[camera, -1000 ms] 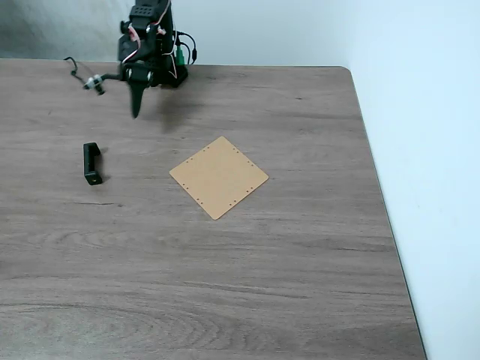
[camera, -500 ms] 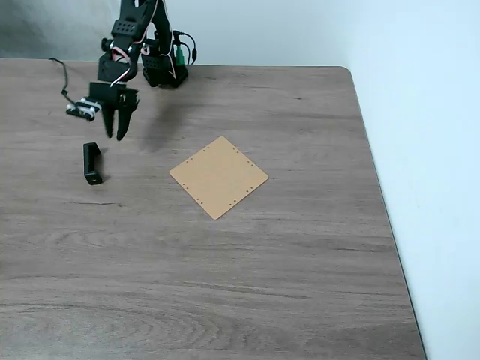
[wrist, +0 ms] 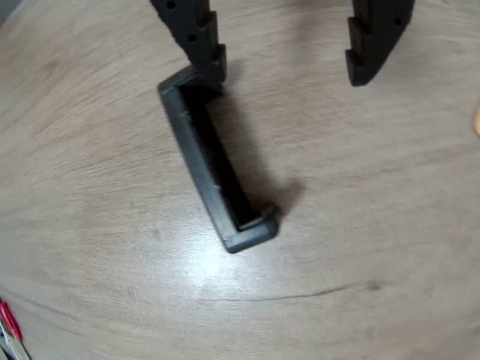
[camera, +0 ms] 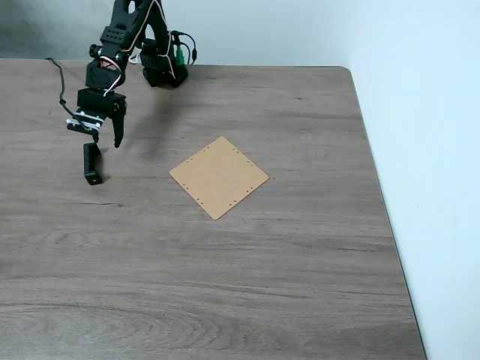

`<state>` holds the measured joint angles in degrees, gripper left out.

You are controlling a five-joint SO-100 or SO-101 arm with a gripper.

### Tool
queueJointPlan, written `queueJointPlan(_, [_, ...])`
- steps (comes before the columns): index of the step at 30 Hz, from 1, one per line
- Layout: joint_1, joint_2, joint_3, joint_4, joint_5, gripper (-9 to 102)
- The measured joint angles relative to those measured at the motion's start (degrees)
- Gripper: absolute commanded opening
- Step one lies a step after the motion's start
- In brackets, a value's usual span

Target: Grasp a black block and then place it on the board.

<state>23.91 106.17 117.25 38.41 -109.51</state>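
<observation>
Gripper [wrist: 289,64] fingers stand spread with nothing between them, hanging just above the far end of the black block [wrist: 214,161], so you look set for a grasp. You'll find the block flat on the bench [camera: 225,285], well apart from the bare board [camera: 218,177].

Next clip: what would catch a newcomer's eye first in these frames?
The open gripper hangs just over the black block, which lies flat on the wood table; in the wrist view one fingertip sits at the block's upper end and the other stands well off to the right. In the fixed view, the tan board lies bare near the table's middle, turned like a diamond, to the right of the block.
</observation>
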Motion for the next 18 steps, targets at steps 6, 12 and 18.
queueJointPlan(6, [2.11,-2.37,-3.52,0.44,-7.21,22])
queueJointPlan(12, [4.39,-5.01,-5.01,1.49,-12.74,22])
queueJointPlan(18, [6.94,-8.09,-6.68,1.41,-16.52,21])
